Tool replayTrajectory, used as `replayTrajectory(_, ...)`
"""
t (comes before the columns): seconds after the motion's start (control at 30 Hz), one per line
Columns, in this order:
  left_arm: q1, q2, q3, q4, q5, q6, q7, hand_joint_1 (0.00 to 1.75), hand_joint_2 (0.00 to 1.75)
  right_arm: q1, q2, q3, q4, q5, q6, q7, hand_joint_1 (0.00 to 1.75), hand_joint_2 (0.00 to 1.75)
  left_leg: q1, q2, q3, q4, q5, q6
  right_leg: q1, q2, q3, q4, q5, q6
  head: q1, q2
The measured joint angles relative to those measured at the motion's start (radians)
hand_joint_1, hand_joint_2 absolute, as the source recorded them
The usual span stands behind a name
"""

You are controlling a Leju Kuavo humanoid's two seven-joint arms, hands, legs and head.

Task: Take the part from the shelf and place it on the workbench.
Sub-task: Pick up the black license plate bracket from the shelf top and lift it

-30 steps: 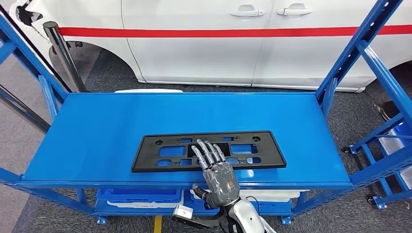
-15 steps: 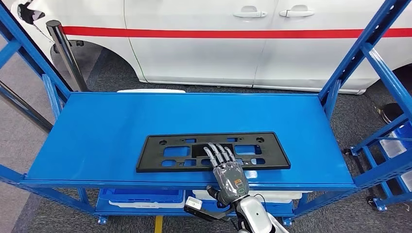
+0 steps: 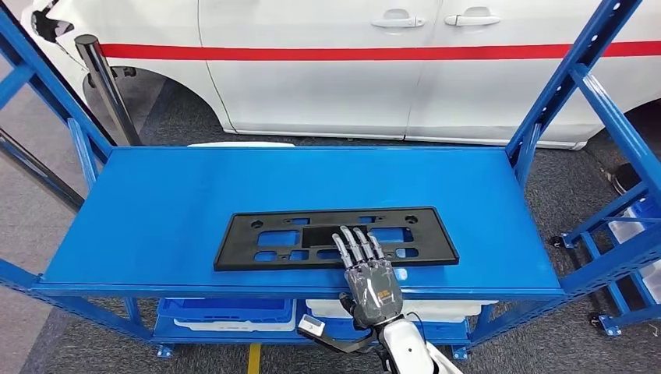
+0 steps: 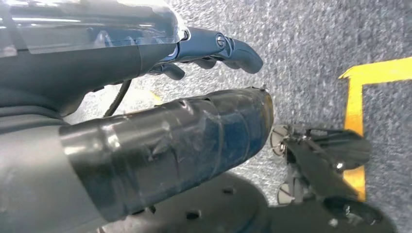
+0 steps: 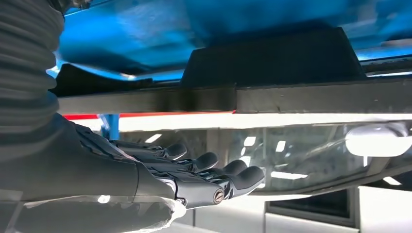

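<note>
The part (image 3: pixel 323 234) is a flat black plate frame with several cut-outs, lying lengthwise near the front edge of the blue shelf (image 3: pixel 156 202). My right hand (image 3: pixel 366 276) reaches in from below with its fingers stretched out flat over the part's front edge, right of the middle, and it holds nothing. In the right wrist view the fingers (image 5: pixel 194 170) lie straight, with a gap between them and the part (image 5: pixel 272 53). My left hand (image 4: pixel 214 46) hangs over grey carpet, its fingers loosely extended and empty.
A white car (image 3: pixel 351 70) with a red stripe stands close behind the shelf. Blue uprights (image 3: pixel 581 78) rise at the shelf's corners, and another blue rack (image 3: pixel 623 234) stands to the right. A blue bin (image 3: pixel 226 312) sits on the lower level. A dark post (image 3: pixel 105 86) stands at back left.
My right hand has slid a little to the right along the part's front edge, its fingers still flat. The part has stayed in place; the view swayed slightly.
</note>
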Motion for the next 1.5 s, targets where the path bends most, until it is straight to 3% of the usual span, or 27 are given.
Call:
replayTrajectory(0.1,0.000,0.000,0.002,0.000,0.000,0.000,0.002,0.00,0.00,0.001,0.002,-0.018,0.006,0.008,-0.002,0.006,0.00,1.75,-0.003,0.003,0.000,-0.010,0.006,0.024,0.000,0.005,-0.001,-0.002,0.006,0.020,0.000,0.000)
replayTrajectory(0.17,-0.001,0.000,0.002,0.000,0.000,-0.001,0.002,0.00,0.00,0.002,0.002,-0.030,0.010,0.010,-0.001,0.008,0.00,1.75,-0.001,0.008,-0.001,-0.016,0.017,0.039,-0.003,0.006,-0.018,0.032,-0.020,0.031,0.001,0.000)
replayTrajectory(0.2,-0.001,0.000,0.003,0.000,0.000,-0.001,0.002,0.00,0.00,0.002,0.002,-0.035,0.012,0.011,-0.001,0.009,0.17,1.75,0.000,0.010,-0.003,-0.018,0.021,0.044,-0.005,0.005,-0.039,0.078,-0.050,0.035,0.001,0.000)
replayTrajectory(0.27,-0.001,0.000,0.004,0.000,0.001,-0.001,0.003,0.00,0.00,0.002,0.002,-0.042,0.017,0.010,0.000,0.010,0.93,1.75,-0.001,0.013,-0.013,-0.017,0.027,0.049,-0.007,0.005,-0.095,0.205,-0.121,0.041,0.001,0.000)
replayTrajectory(0.3,0.000,0.000,0.006,0.000,0.001,-0.002,0.003,0.00,0.00,0.002,0.002,-0.045,0.019,0.009,0.002,0.009,1.34,1.75,-0.002,0.015,-0.017,-0.017,0.029,0.049,-0.007,0.005,-0.114,0.252,-0.138,0.043,0.001,0.000)
replayTrajectory(0.33,0.000,0.000,0.007,0.000,0.001,-0.002,0.003,0.00,0.00,0.003,0.002,-0.047,0.022,0.007,0.005,0.006,1.56,1.75,-0.002,0.015,-0.020,-0.017,0.031,0.048,-0.007,0.005,-0.118,0.268,-0.137,0.043,0.001,0.000)
replayTrajectory(0.37,0.000,0.000,0.009,0.000,0.001,-0.002,0.003,0.00,0.00,0.003,0.003,-0.049,0.024,0.005,0.009,0.002,1.62,1.75,-0.002,0.015,-0.021,-0.016,0.033,0.047,-0.007,0.005,-0.102,0.246,-0.119,0.041,0.001,0.000)
replayTrajectory(0.43,0.000,0.000,0.012,0.000,0.001,-0.002,0.003,0.00,0.00,0.004,0.006,-0.053,0.029,0.000,0.015,-0.007,1.59,1.75,-0.003,0.014,-0.022,-0.016,0.036,0.043,-0.006,0.004,-0.026,0.113,-0.062,0.033,0.001,0.000)
replayTrajectory(0.5,-0.001,-0.001,0.014,0.000,0.001,-0.002,0.003,0.00,0.00,0.006,0.010,-0.056,0.032,-0.005,0.020,-0.013,1.59,1.75,-0.006,0.012,-0.024,-0.015,0.038,0.034,-0.001,0.004,0.027,0.008,-0.030,0.023,0.000,0.000)
replayTrajectory(0.6,-0.002,-0.002,0.018,0.000,0.002,-0.002,0.003,0.00,0.00,0.004,0.016,-0.060,0.035,-0.011,0.023,-0.022,1.56,1.75,-0.007,0.012,-0.027,-0.018,0.043,0.014,0.004,0.004,0.031,-0.013,-0.022,0.007,0.000,0.000)
replayTrajectory(0.67,-0.002,-0.002,0.019,0.000,0.002,-0.003,0.003,0.00,0.00,-0.006,0.020,-0.065,0.035,-0.015,0.024,-0.024,1.55,1.75,-0.005,0.010,-0.037,0.005,0.024,0.003,0.000,0.004,0.034,-0.023,-0.014,-0.007,0.000,0.000)
replayTrajectory(0.73,-0.001,-0.002,0.019,0.000,0.002,-0.004,0.003,0.00,0.00,-0.018,0.024,-0.068,0.036,-0.023,0.027,-0.026,1.55,1.75,-0.003,0.008,-0.080,0.104,-0.036,-0.004,-0.002,0.002,0.034,-0.028,-0.008,-0.017,-0.001,0.000)
replayTrajectory(0.8,0.001,-0.002,0.020,0.000,0.003,-0.007,0.003,0.00,0.00,-0.023,0.026,-0.069,0.039,-0.030,0.032,-0.031,1.54,1.75,-0.003,0.008,-0.133,0.226,-0.091,-0.009,0.000,0.001,0.032,-0.027,-0.008,-0.020,-0.002,0.000)
replayTrajectory(0.83,0.003,-0.002,0.020,0.000,0.003,-0.008,0.003,0.00,0.00,-0.024,0.027,-0.070,0.041,-0.033,0.035,-0.034,1.53,1.75,-0.003,0.008,-0.143,0.252,-0.094,-0.011,0.001,0.001,0.032,-0.026,-0.008,-0.020,-0.002,0.000)
replayTrajectory(0.87,0.004,-0.002,0.020,0.000,0.003,-0.010,0.003,0.00,0.00,-0.025,0.027,-0.070,0.043,-0.035,0.037,-0.037,1.51,1.75,-0.003,0.008,-0.135,0.239,-0.078,-0.011,0.001,0.001,0.032,-0.024,-0.008,-0.019,-0.002,0.000)
replayTrajectory(0.93,0.004,-0.002,0.020,0.000,0.003,-0.012,0.003,0.00,0.00,-0.026,0.028,-0.070,0.046,-0.039,0.041,-0.038,1.44,1.75,-0.003,0.008,-0.077,0.124,-0.014,-0.008,0.001,0.002,0.032,-0.019,-0.012,-0.016,-0.002,0.000)
replayTrajectory(1.0,0.004,-0.002,0.021,0.000,0.003,-0.013,0.002,0.00,0.00,-0.029,0.029,-0.072,0.049,-0.042,0.041,-0.039,1.41,1.75,-0.006,0.007,-0.026,0.017,0.022,0.002,0.004,0.003,0.028,-0.010,-0.017,-0.008,-0.001,0.000)
replayTrajectory(1.13,0.004,-0.002,0.022,0.000,0.003,-0.015,0.002,0.00,0.00,-0.030,0.030,-0.073,0.052,-0.046,0.043,-0.043,1.43,1.75,-0.011,0.006,-0.019,-0.009,0.024,0.020,0.005,0.003,0.024,-0.009,-0.017,0.006,0.000,0.000)
replayTrajectory(1.4,0.004,-0.001,0.023,0.000,0.003,-0.016,0.002,0.00,0.00,-0.031,0.030,-0.073,0.052,-0.049,0.044,-0.044,1.36,1.75,-0.008,0.006,-0.016,-0.015,0.028,0.027,0.005,0.003,0.024,-0.008,-0.020,0.012,-0.001,0.000)
replayTrajectory(1.43,0.003,-0.002,0.023,0.000,0.003,-0.016,0.002,0.00,0.00,-0.033,0.030,-0.074,0.052,-0.052,0.045,-0.046,1.17,1.75,-0.006,0.007,-0.014,-0.019,0.030,0.033,0.004,0.003,0.007,0.029,-0.042,0.017,0.000,0.000)
replayTrajectory(1.47,0.003,-0.002,0.024,0.000,0.003,-0.016,0.002,0.00,0.00,-0.034,0.030,-0.075,0.055,-0.056,0.046,-0.048,0.83,1.75,-0.005,0.008,-0.011,-0.022,0.031,0.039,0.002,0.004,-0.030,0.101,-0.069,0.024,0.000,0.000)
replayTrajectory(1.5,0.003,-0.002,0.025,0.000,0.003,-0.016,0.002,0.00,0.00,-0.037,0.031,-0.075,0.057,-0.060,0.047,-0.052,0.50,1.75,-0.004,0.008,-0.006,-0.022,0.027,0.040,-0.003,0.003,-0.039,0.110,-0.059,0.028,0.000,0.000)
